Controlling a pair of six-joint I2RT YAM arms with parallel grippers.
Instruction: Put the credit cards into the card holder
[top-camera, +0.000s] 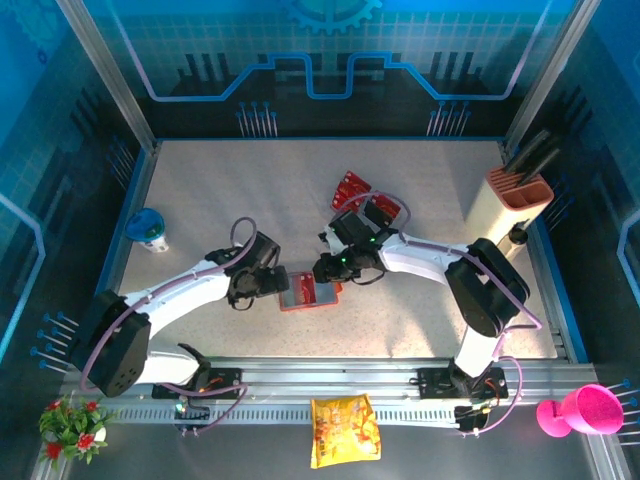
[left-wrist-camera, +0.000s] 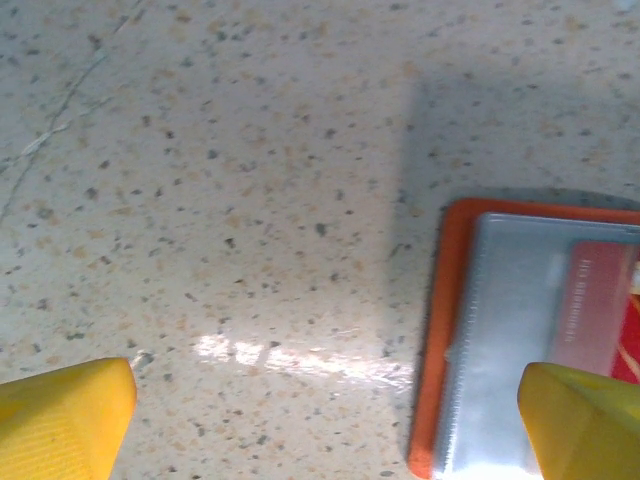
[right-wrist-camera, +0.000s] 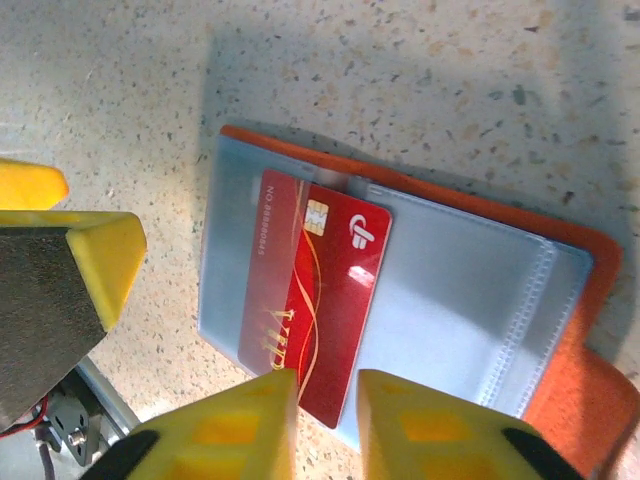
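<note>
The card holder (right-wrist-camera: 585, 390) lay opened flat on the speckled counter (top-camera: 220, 190) between the two tools, with its orange cover down and its grey-blue clear pockets facing up. One red credit card (right-wrist-camera: 320, 300) sat partly inside the left-hand pocket. Its left portion showed dimly through the translucent sleeve, while the chip side and lower corner lay bare outside it. The right-hand pocket showed no card. The right tool (right-wrist-camera: 327, 425) hung over the far edge of the card holder with its yellow fingers (right-wrist-camera: 240, 425) narrowly parted. The card's lower corner showed through the gap, and I cannot tell whether they pinched it. The left tool (left-wrist-camera: 320, 430) was released, its fingers (left-wrist-camera: 60, 425) spread wide, one over bare counter and the other over the card holder's edge. More loose credit cards (top-camera: 352, 187) lay on the counter beyond the right arm, well apart from the card holder. At the far right stood a beige block (top-camera: 505, 215) whose orange slotted top held dark handles. A small blue-topped cup (top-camera: 148, 230) stood near the left wall, its contents not discernible.
</note>
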